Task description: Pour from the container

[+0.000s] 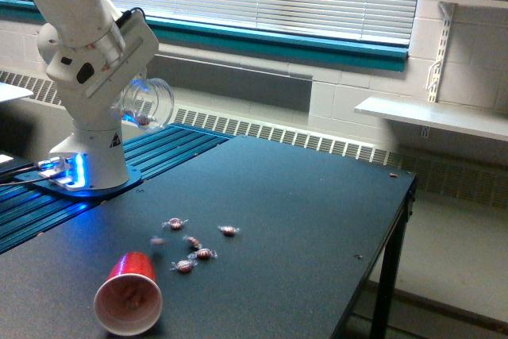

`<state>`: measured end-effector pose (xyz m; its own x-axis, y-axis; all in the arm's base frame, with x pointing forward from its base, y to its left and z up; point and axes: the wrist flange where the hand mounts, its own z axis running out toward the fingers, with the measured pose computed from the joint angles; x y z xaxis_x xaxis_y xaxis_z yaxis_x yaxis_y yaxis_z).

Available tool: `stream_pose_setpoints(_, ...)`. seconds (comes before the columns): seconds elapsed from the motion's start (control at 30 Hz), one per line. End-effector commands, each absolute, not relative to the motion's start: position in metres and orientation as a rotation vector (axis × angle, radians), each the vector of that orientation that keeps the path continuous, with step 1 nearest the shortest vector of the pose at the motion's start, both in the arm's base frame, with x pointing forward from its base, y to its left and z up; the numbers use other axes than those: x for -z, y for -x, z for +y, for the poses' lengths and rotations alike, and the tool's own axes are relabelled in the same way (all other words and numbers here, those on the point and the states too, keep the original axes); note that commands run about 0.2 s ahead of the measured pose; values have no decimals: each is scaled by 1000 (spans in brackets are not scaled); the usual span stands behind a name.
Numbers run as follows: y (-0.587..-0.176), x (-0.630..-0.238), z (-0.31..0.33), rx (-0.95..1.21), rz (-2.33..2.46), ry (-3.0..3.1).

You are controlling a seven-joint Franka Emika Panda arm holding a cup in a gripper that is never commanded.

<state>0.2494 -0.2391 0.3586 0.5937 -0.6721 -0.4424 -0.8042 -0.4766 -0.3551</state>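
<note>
Cup [149, 103], clear and tipped sideways, hangs above our tabletop [286, 196], clamped in our gripper [127, 101]. Candies [193, 242] lie scattered below, just beside a fallen red cup [129, 294].

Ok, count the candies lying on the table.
5 clear: candy, candy, candy, candy, candy. A blur may be a sixth; the red cup may hide more.
</note>
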Motion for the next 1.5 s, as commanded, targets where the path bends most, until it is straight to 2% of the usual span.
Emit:
stream_pose_setpoints(0.03, -258, -341, -219, -302, 1226, 2332)
stream_pose_setpoints(1.5, -297, -297, -201, -590, 1230, 2226)
